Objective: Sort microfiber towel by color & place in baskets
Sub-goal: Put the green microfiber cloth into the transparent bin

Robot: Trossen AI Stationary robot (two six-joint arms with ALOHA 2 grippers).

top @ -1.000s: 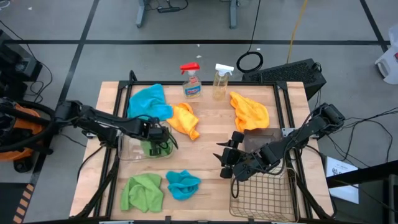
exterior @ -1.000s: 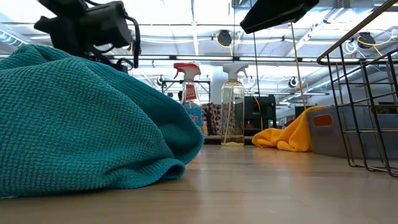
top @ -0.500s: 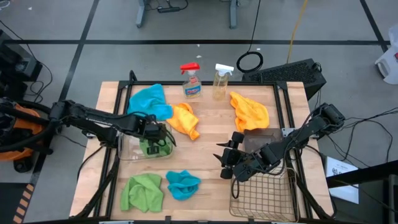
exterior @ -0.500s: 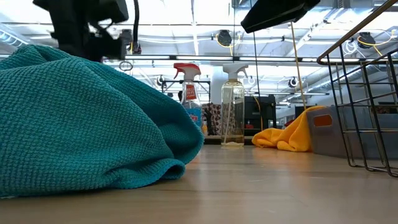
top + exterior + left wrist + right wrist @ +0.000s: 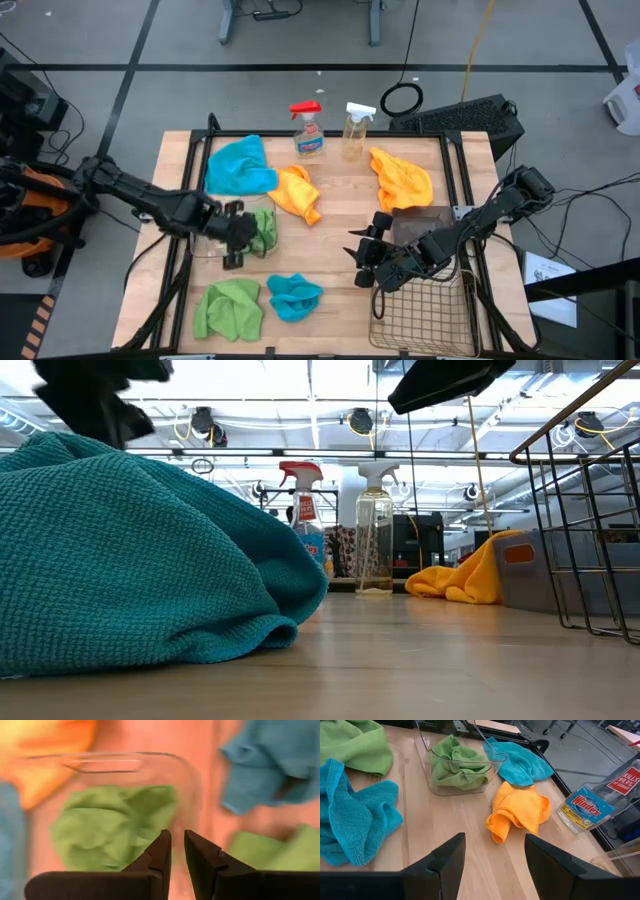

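One green towel [image 5: 262, 228] lies bunched in the clear tub [image 5: 205, 243]. My left gripper [image 5: 238, 238] hovers at the tub's left part, beside that towel, slightly open and empty; its wrist view shows the fingers nearly together [image 5: 178, 851] before the towel [image 5: 115, 825]. The second green towel [image 5: 228, 308] and a turquoise towel [image 5: 294, 296] lie at the near edge. Another turquoise towel [image 5: 240, 165] and two orange towels [image 5: 296, 192] [image 5: 402, 178] lie farther back. My right gripper [image 5: 362, 262] waits open, left of the wire basket [image 5: 425, 310].
A dark grey bin [image 5: 420, 225] stands behind the wire basket. Two spray bottles [image 5: 307, 130] [image 5: 357, 130] stand at the far edge. In the low view the near turquoise towel [image 5: 130, 560] fills the left half. Bare wood lies mid-table [image 5: 335, 235].
My left gripper has drawn back out of the clear tub, toward the table's left and near edges, and has risen in the low view. The green towel stays in the tub and now shows more fully.
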